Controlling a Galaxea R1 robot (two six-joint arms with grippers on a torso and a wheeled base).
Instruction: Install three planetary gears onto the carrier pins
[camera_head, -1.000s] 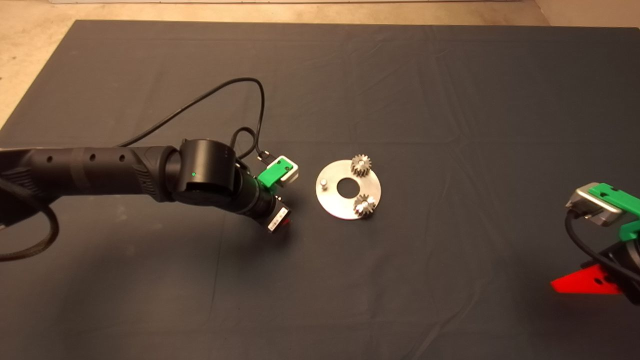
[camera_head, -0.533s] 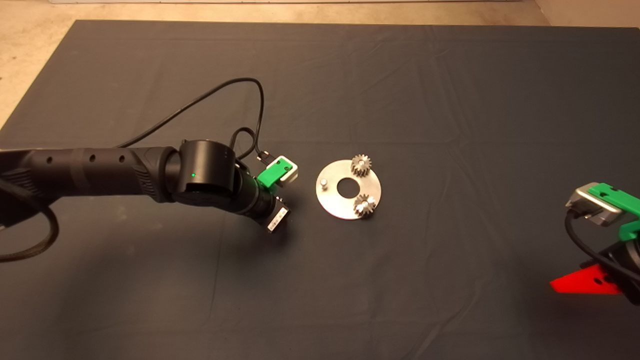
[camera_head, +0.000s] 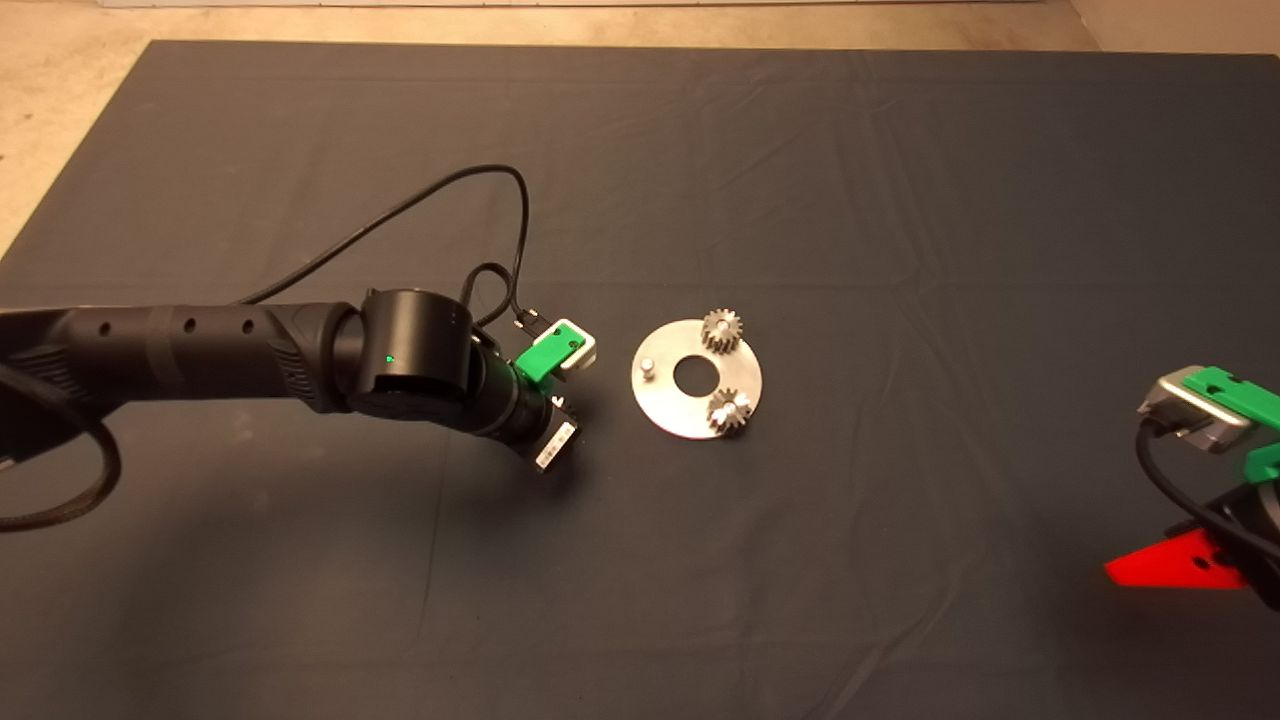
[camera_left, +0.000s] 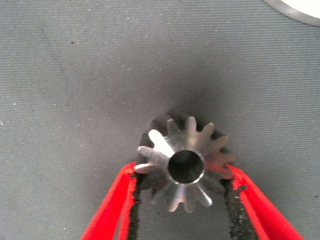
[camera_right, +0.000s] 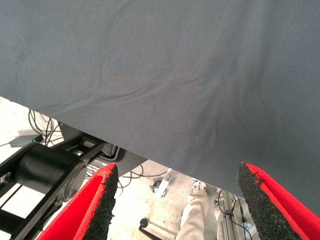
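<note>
The silver disc (camera_head: 690, 412) lies mid-mat, and two planetary gears (camera_head: 721, 331) (camera_head: 730, 410) sit on two of its carrier pins. Its third pin (camera_head: 647, 366), on the left side, stands bare. My left gripper (camera_head: 556, 444) points down at the mat just left of the disc, its fingers hidden under the wrist in the head view. In the left wrist view a third gear (camera_left: 185, 165) lies flat on the mat with the left gripper (camera_left: 183, 169) shut on it, red fingers (camera_left: 112, 205) touching its teeth on both sides. My right gripper (camera_head: 1170, 572) waits open at the lower right edge.
The disc's rim (camera_left: 300, 12) shows close beyond the held gear. A black cable (camera_head: 440, 190) loops above the left arm. In the right wrist view the open gripper (camera_right: 175, 175) faces the mat's edge, with floor, black frame parts and a person's leg (camera_right: 196, 217) beyond.
The left arm has shifted slightly down and nearer the mat; the red fingertip seen beside the wrist a second ago is now hidden. Disc, gears and right arm are unchanged.
</note>
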